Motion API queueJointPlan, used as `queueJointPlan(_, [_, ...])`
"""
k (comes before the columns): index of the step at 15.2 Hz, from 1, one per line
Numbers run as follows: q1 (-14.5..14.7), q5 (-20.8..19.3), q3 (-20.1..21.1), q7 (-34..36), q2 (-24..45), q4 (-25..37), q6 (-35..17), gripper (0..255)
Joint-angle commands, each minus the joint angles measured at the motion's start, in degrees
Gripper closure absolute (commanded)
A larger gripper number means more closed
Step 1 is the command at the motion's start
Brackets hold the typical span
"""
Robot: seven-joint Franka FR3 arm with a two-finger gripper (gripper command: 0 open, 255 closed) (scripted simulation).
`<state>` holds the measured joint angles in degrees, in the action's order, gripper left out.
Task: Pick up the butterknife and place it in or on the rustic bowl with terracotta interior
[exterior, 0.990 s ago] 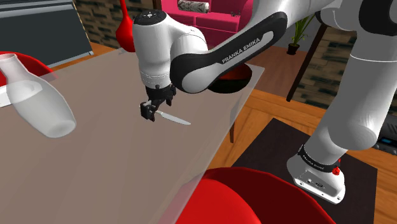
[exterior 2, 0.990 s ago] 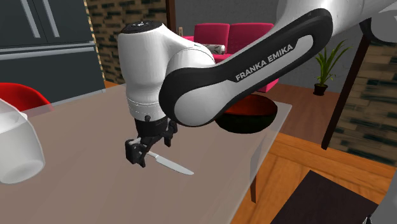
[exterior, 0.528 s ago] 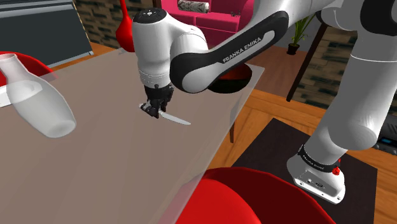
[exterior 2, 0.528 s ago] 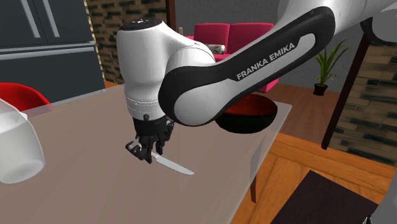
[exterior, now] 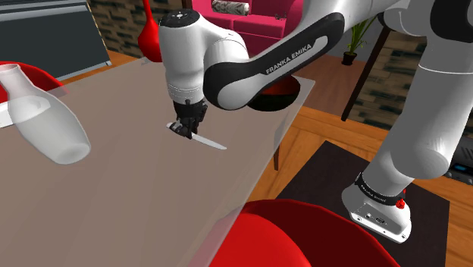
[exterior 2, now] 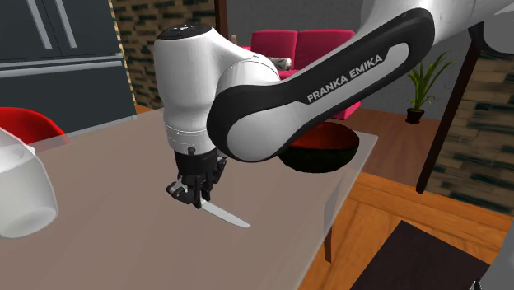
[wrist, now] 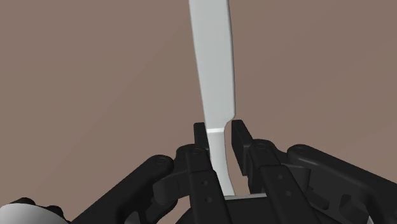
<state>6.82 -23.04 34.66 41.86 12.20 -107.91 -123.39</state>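
Observation:
A silver butterknife (exterior: 208,141) (exterior 2: 224,215) (wrist: 215,76) lies flat on the brown table (exterior: 136,190). My black gripper (exterior: 182,130) (exterior 2: 191,196) (wrist: 220,137) points down at the table and is still closing around the knife's handle, with the blade sticking out past the fingers. A gap still shows between the handle and the right fingertip in the wrist view. The dark bowl with a reddish inside (exterior: 277,94) (exterior 2: 323,148) sits near the table's far corner, largely hidden behind my forearm.
A large white bottle-shaped vase (exterior: 42,114) (exterior 2: 21,189) stands at the shoulder view's left. A red chair back (exterior: 296,235) rises at the table's near edge, another (exterior 2: 29,123) behind the vase. The table edge (exterior: 265,163) runs close to the knife.
The fingers have moved from wide apart to closer around the knife's handle. The hand and the knife have stayed in the same place on the table.

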Motion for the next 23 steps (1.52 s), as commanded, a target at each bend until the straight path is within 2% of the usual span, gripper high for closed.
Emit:
queueJointPlan(1, [0.1,0.1,0.0,0.0,0.4,0.6,0.9,255])
queueJointPlan(23, [0.0,4.6,1.2,-5.4,-3.2,13.3,15.8,255])
